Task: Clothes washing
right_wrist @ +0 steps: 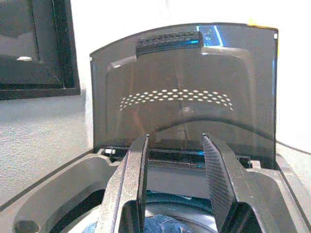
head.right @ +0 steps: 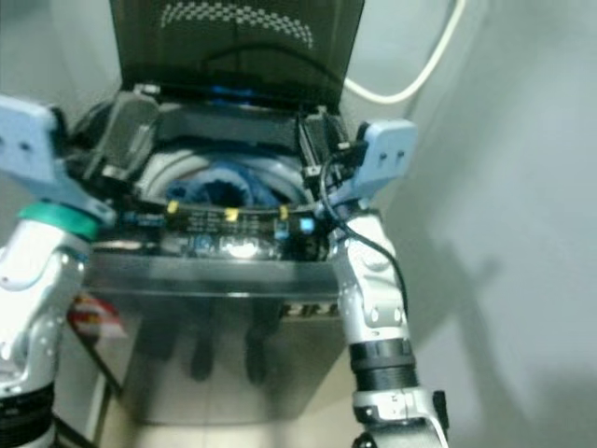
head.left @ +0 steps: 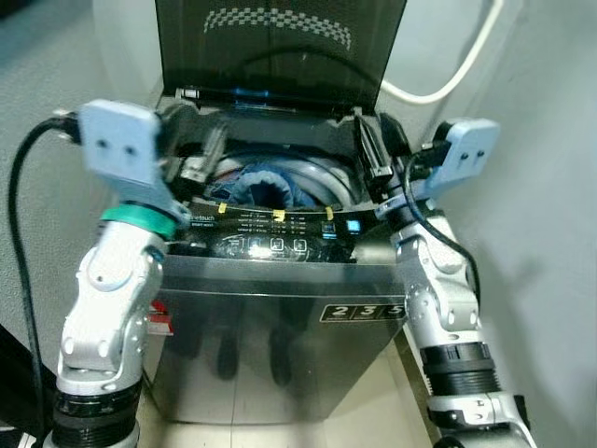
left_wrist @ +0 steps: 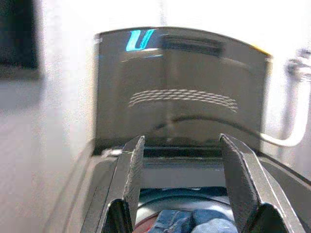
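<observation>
Everything sits around the washer point(head.left: 270, 308), a grey top-loader seen from above with its dark lid point(head.left: 280, 51) standing upright at the back.

Left of the washer a black cable point(head.left: 23, 233) loops down beside the left arm, with a grey wall close behind it. The left gripper point(left_wrist: 182, 189) hangs over the washer's left front corner, fingers point(left_wrist: 131, 179) spread wide and holding nothing, aimed across the opening toward the lid.

In the middle, blue clothes point(head.left: 266, 187) (denim, by the look of it) lie down in the drum point(head.left: 317, 177), below the rim and touching neither gripper. In front of the drum runs the control panel point(head.left: 270, 233), glossy and dark, with small yellow marks and lit symbols. The washer's front face reflects the floor.

Over the right front corner the right gripper point(right_wrist: 177, 179) is also parted and empty, pointing the same way. Its arm stands just beside the washer's right side.

Right of the washer a white hose point(head.left: 448, 79) curves along the wall behind, and the pale wall closes in, leaving a narrow strip of floor point(head.left: 401, 373). The opening itself is unobstructed between the two grippers.
</observation>
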Controlling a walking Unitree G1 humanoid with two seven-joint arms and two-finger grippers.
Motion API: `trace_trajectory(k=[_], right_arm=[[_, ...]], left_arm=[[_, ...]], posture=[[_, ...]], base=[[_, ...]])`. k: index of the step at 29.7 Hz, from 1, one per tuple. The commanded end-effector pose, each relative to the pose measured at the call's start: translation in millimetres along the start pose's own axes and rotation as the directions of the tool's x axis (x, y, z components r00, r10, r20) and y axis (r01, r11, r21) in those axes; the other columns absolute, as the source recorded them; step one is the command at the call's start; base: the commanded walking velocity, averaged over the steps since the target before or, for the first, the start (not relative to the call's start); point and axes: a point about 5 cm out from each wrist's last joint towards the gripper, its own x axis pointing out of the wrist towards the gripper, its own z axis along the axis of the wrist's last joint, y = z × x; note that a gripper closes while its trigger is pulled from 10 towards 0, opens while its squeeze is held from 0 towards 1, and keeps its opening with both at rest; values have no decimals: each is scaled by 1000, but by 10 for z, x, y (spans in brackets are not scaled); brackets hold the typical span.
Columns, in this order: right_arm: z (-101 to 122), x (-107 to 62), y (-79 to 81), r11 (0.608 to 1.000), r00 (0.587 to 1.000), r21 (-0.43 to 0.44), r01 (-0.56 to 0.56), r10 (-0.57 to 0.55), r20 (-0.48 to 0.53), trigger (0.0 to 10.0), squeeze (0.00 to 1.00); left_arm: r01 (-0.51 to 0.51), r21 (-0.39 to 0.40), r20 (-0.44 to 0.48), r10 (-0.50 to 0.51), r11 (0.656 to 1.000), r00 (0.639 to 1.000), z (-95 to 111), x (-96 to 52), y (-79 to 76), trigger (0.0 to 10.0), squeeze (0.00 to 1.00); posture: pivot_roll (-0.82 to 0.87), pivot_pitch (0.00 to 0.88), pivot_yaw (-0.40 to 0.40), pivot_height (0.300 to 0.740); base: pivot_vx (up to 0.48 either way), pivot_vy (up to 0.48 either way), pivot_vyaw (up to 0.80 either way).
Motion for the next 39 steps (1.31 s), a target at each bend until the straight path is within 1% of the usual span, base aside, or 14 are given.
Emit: trace_trajectory(k=[1, 3, 4, 8, 15, 18, 23, 36, 39], right_arm=[[-45, -56, -53, 999, 1000, 22, 25, -25, -6, 10000, 0], [-55, -71, -41, 1000, 1000, 27, 14, -14, -7, 10000, 0], [-65, -95, -35, 1000, 1000, 23, 2, -2, -13, 10000, 0], [-63, -102, -32, 1000, 1000, 16, -7, 7, -14, 10000, 0], [-48, -64, 14, 999, 999, 9, -32, 32, -1, 10000, 0], [-46, -43, 41, 999, 999, 4, -46, 46, 3, 10000, 0], [-49, -35, 55, 998, 998, 6, -56, 56, 2, 10000, 0], [-78, -80, 50, 999, 998, -3, -54, 54, -19, 10000, 0], [-80, -81, 51, 999, 998, -6, -52, 52, -21, 10000, 0]], left_arm=[[-16, -12, -10, 16, 1000, 1000, -61, -17, 8, 10000, 0], [-24, -11, -12, 23, 1000, 1000, -78, -27, 18, 10000, 0], [-38, -27, -18, 37, 999, 999, -94, -53, 30, 10000, 0], [-45, -40, -24, 44, 998, 999, -106, -67, 39, 10000, 0], [-78, -35, -38, 77, 996, 996, -143, -77, 81, 10000, 0], [-106, -25, -33, 105, 994, 994, -160, -66, 121, 10000, 0], [-106, 4, -31, 106, 994, 994, -182, -56, 109, 10000, 0], [-114, 9, -44, 114, 993, 993, -206, -77, 109, 10000, 0], [-115, 7, -47, 115, 993, 992, -213, -76, 109, 10000, 0]], posture=[[124, 0, -54, 740], [124, 0, -55, 740], [124, 0, -58, 740], [125, 0, -58, 740], [132, 0, -61, 740], [136, 0, -65, 740], [137, 0, -67, 740], [129, 0, -66, 740], [129, 0, -66, 740]], base=[[0, 0, 0], [0, 0, 0], [0, 0, 0], [0, 0, 0], [0, 0, 0], [0, 0, 0], [0, 0, 0], [0, 0, 0], [-287, 0, 0]])
